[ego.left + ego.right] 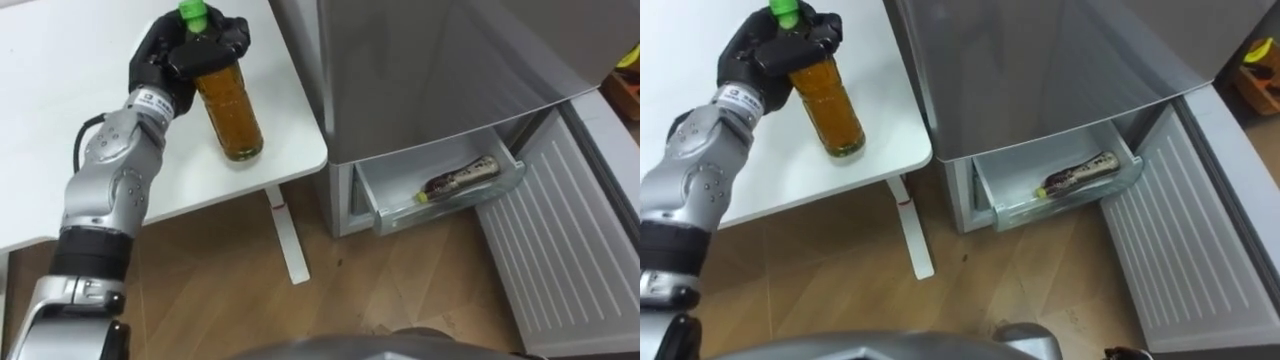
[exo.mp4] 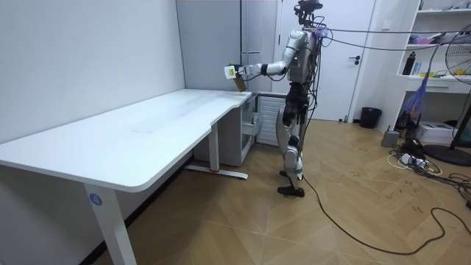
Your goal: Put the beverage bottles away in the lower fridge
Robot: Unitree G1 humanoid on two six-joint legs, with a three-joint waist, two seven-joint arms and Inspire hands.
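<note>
Reaching up from lower left toward upper left, left hand (image 1: pixel 185 50) curled tight round the neck of an amber, green-capped plastic bottle (image 1: pixel 228 110), upright close to the right edge of the white table (image 1: pixel 60 120). Open wooden floor (image 1: pixel 220 290) between table and grey fridge (image 1: pixel 430 70). At centre right, pulled-out clear lower drawer (image 1: pixel 450 203) holding a second dark bottle (image 1: pixel 460 178), lying flat.

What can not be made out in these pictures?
- Bottle neck: left eye view, left robot hand covers it.
- Drawer rear: eye views, fridge front hides it.
- Drink in drawer: eye views, too small to identify.
- Bottle lifted or on table: room view, too small.
</note>
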